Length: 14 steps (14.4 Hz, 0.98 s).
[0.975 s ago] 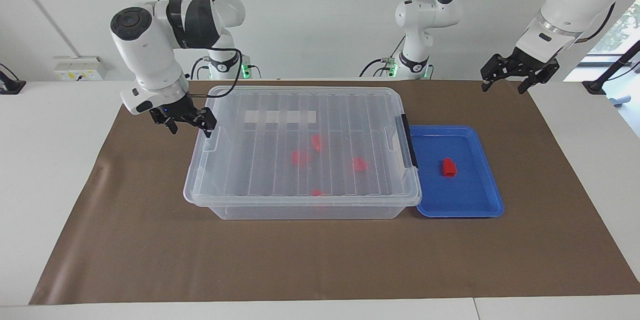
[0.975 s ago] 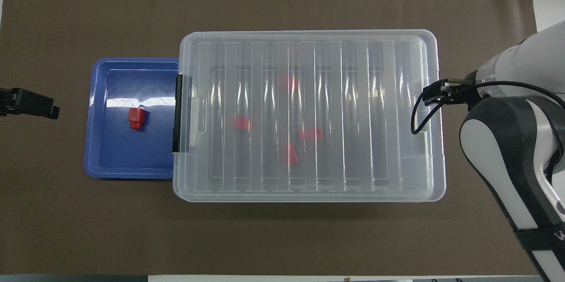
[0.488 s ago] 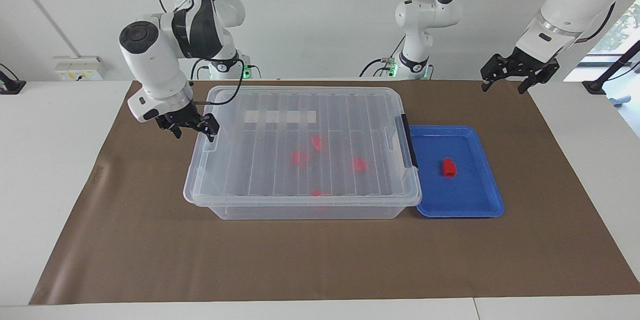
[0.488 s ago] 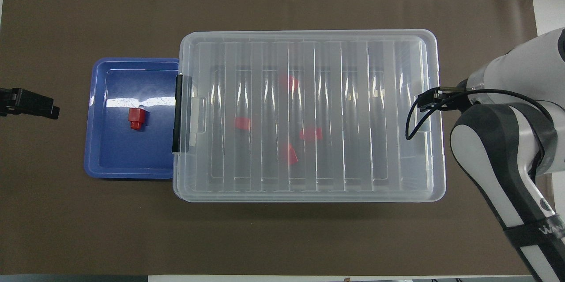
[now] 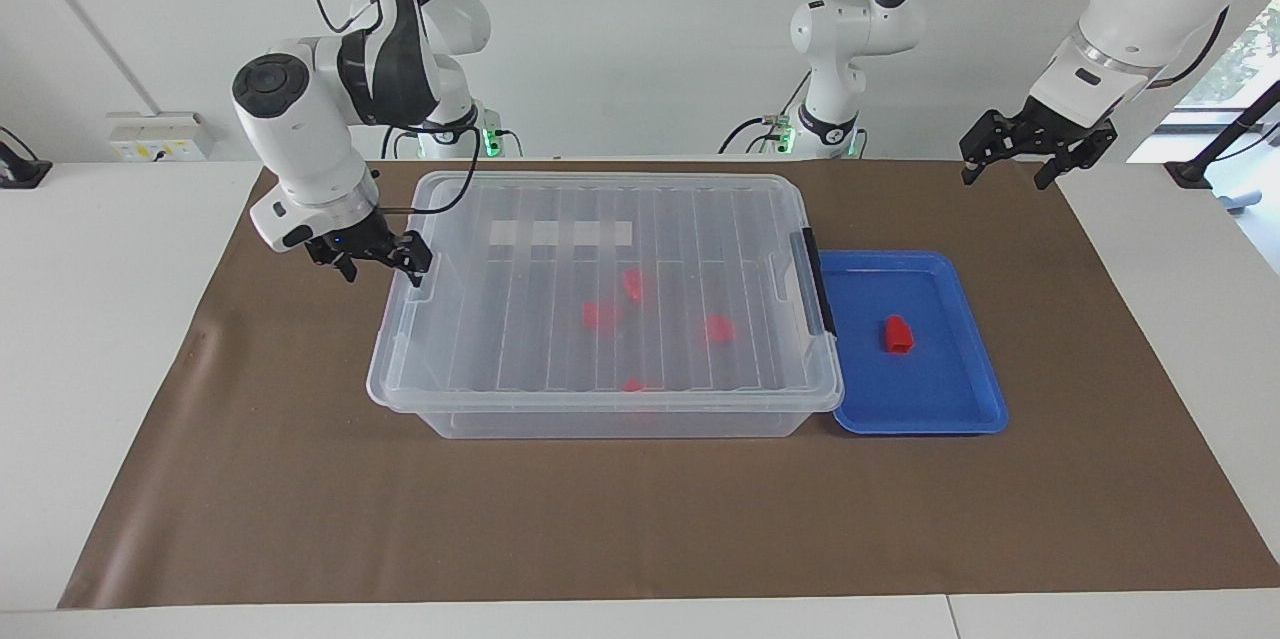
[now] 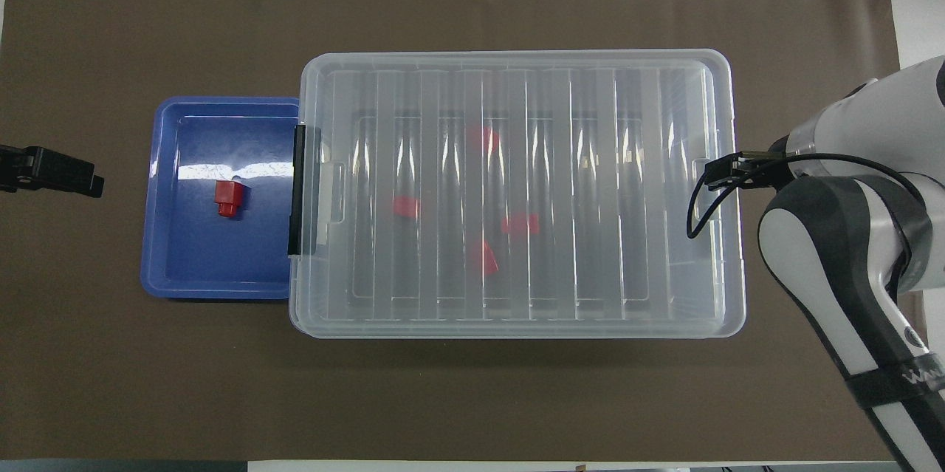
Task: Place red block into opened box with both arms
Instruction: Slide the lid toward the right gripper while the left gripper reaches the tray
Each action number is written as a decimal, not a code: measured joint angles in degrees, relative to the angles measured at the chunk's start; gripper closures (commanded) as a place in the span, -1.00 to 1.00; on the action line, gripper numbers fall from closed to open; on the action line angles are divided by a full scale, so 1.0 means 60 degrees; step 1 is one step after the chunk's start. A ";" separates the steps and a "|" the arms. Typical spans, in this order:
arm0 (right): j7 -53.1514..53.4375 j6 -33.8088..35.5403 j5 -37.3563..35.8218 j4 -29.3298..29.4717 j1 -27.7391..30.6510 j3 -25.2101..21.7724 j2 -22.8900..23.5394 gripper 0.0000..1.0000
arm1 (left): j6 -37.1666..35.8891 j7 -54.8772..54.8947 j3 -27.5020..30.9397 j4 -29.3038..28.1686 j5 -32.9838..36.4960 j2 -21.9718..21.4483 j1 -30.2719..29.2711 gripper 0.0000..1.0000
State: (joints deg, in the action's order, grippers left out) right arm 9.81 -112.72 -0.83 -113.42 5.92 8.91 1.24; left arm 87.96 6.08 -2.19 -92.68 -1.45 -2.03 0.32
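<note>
Your right gripper (image 5: 377,261), fingers apart, hovers at the lidded clear plastic box's (image 5: 600,389) end; your left gripper (image 5: 1035,151) waits, fingers spread.

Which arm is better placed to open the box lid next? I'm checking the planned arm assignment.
Probably the right: the right gripper, open, hangs at the lid's edge on the box. The left gripper, open, waits past the blue tray holding the red block.

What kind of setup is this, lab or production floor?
Most likely a robotics lab bench. Two arms work at a white table covered with a brown mat; props are a clear lidded box and blue tray. Bare white wall, loose cabling.
</note>
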 measured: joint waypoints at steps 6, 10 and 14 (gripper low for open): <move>-0.1014 -0.0087 0.0002 -0.0013 0.0004 -0.0526 -0.0017 -1.00 | 0.2483 0.0040 -0.0020 -0.2462 0.0000 -0.0449 0.0022 -1.00; -0.1400 -0.0424 0.0002 -0.0145 0.0005 -0.0700 -0.0025 -1.00 | 0.4461 0.0107 -0.0039 -0.4148 0.0000 -0.0377 0.0137 -1.00; -0.2066 -0.0563 0.0003 -0.0187 0.0048 -0.0997 -0.0039 -1.00 | 0.6135 0.0107 -0.0059 -0.4960 0.0000 0.0435 0.0538 -1.00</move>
State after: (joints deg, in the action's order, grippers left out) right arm -2.58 -116.10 -0.81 -114.54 6.20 2.92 1.00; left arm 124.76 6.72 -2.55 -122.44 -1.45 0.58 3.55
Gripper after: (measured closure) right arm 0.000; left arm 0.000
